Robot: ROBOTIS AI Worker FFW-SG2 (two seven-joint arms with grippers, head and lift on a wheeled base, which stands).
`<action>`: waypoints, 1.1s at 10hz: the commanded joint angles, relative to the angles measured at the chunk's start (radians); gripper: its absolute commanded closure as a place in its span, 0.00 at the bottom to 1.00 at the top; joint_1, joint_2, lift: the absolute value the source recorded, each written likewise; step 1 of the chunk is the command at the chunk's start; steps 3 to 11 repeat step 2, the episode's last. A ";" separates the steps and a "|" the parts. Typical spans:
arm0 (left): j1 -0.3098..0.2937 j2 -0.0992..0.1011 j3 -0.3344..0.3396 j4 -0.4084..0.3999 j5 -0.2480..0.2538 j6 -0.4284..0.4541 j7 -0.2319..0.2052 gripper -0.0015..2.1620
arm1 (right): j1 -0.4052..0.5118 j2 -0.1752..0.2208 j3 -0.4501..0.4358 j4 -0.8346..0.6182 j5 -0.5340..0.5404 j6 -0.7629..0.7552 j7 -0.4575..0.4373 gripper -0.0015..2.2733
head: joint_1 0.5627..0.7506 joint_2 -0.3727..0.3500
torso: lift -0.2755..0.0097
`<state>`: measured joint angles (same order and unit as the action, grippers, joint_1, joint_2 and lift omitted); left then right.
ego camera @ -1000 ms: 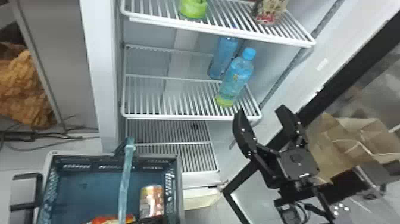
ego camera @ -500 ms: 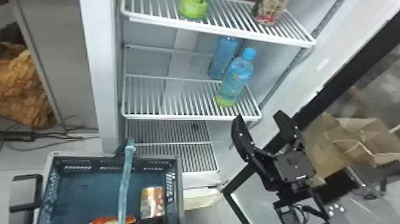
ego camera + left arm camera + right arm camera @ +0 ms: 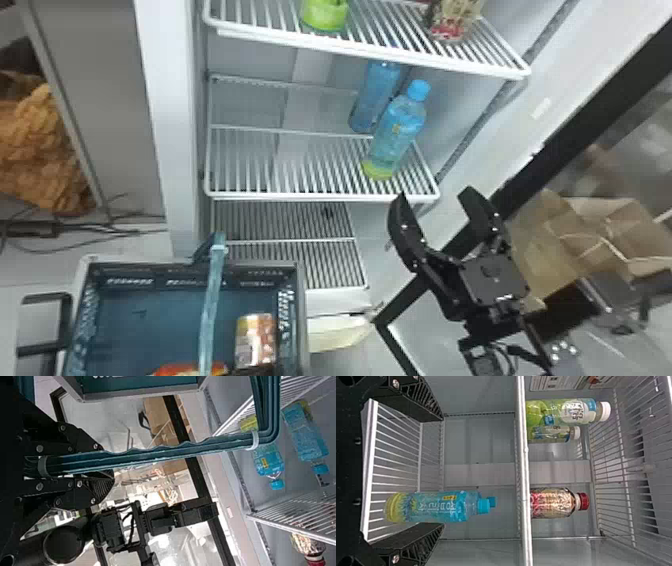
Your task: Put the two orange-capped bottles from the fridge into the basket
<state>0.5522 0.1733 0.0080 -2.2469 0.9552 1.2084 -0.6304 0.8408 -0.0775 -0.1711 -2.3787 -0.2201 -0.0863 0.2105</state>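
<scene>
Head view down from above, left wrist view aslant, right wrist view close, straight in, fridge shelves point(image 3: 320, 196) in all

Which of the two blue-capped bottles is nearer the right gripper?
The front bottle, standing near the front edge of its shelf, is nearer the right gripper; the back bottle stands behind it, farther in.

Reference item: red-capped bottle point(image 3: 554, 502), upright. Two white-capped green bottles point(image 3: 562, 412): left of reference. Crumpled brown paper point(image 3: 600, 240): lower right. Can point(image 3: 256, 340) and red-orange packet point(image 3: 190, 370): lower left. Wrinkled orange-brown material point(image 3: 40, 150) and black cables point(image 3: 115, 231): far left, lower.
</scene>
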 commanded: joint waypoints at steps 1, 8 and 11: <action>-0.002 0.000 0.000 0.000 0.000 -0.001 0.000 0.56 | -0.001 -0.001 0.002 -0.001 0.001 0.008 0.000 0.04 | 0.70 0.03 | 0.14; -0.002 0.002 0.000 0.000 0.000 0.002 0.000 0.56 | -0.001 -0.001 0.002 -0.003 0.001 0.008 0.001 0.04 | 0.70 0.03 | 0.14; -0.002 0.002 0.000 0.000 0.000 0.002 0.000 0.56 | -0.001 -0.001 0.002 -0.003 0.001 0.008 0.001 0.04 | 0.70 0.03 | 0.14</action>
